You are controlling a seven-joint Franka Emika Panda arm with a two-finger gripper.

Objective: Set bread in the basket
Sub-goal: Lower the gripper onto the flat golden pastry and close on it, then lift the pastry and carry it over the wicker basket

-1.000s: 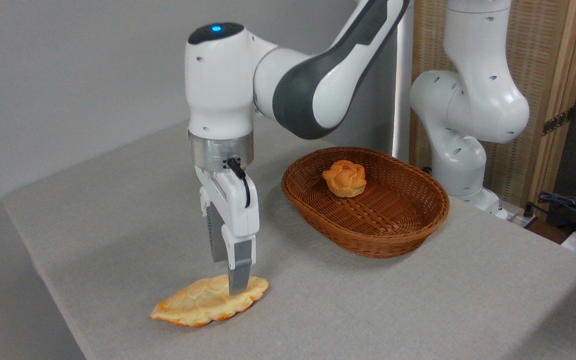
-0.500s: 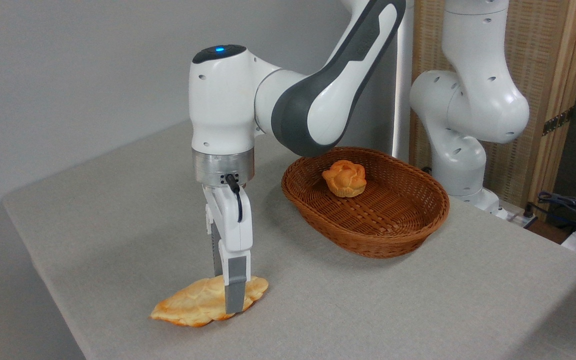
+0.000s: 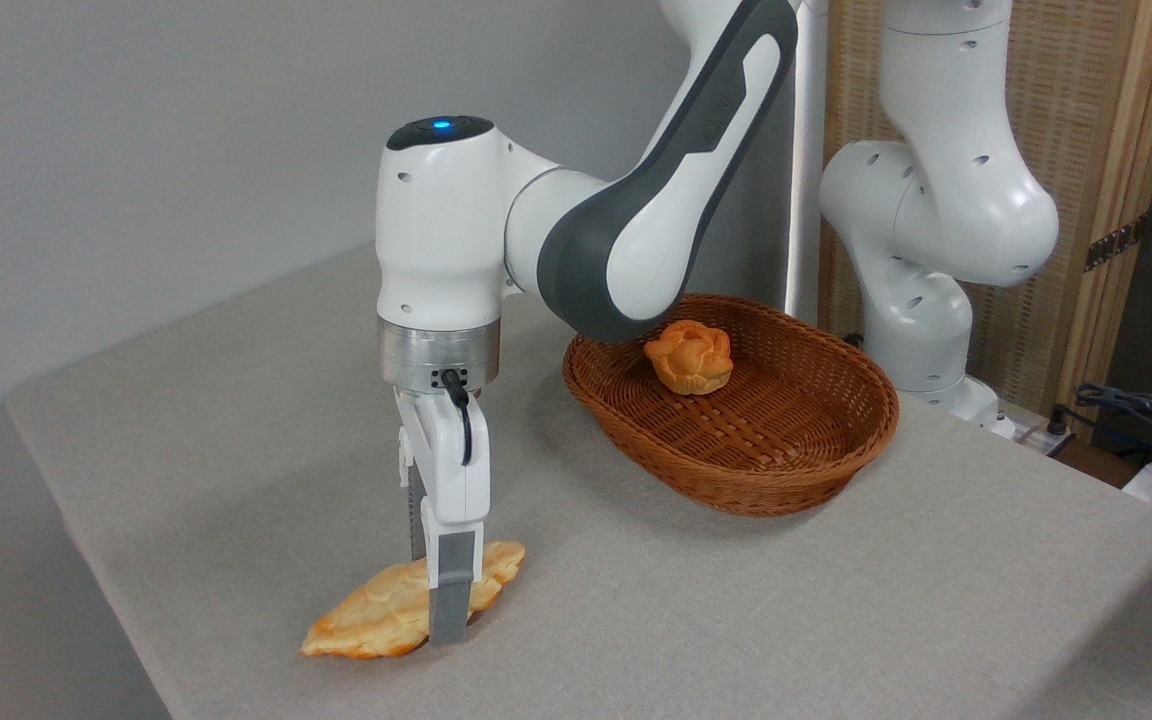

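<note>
The bread (image 3: 366, 620), a flat golden leaf-shaped loaf, lies on the grey table (image 3: 836, 620) near its front left edge. My gripper (image 3: 436, 597) points straight down over the loaf's right half. One finger stands in front of the loaf with its tip at the tabletop, and the other is behind it. The fingers are open and straddle the bread, whose right end looks slightly shifted. The brown wicker basket (image 3: 736, 495) sits further back on the right, well apart from the gripper.
A small round orange bun (image 3: 689, 356) rests inside the basket at its far left end. The arm's white base (image 3: 921, 330) stands behind the basket. Cables (image 3: 1136, 410) lie off the table at the right. The table's edge runs close to the bread.
The gripper has come down and moved a little left, its near finger now reaching the table in front of the bread. The bread's right end has shifted slightly left.
</note>
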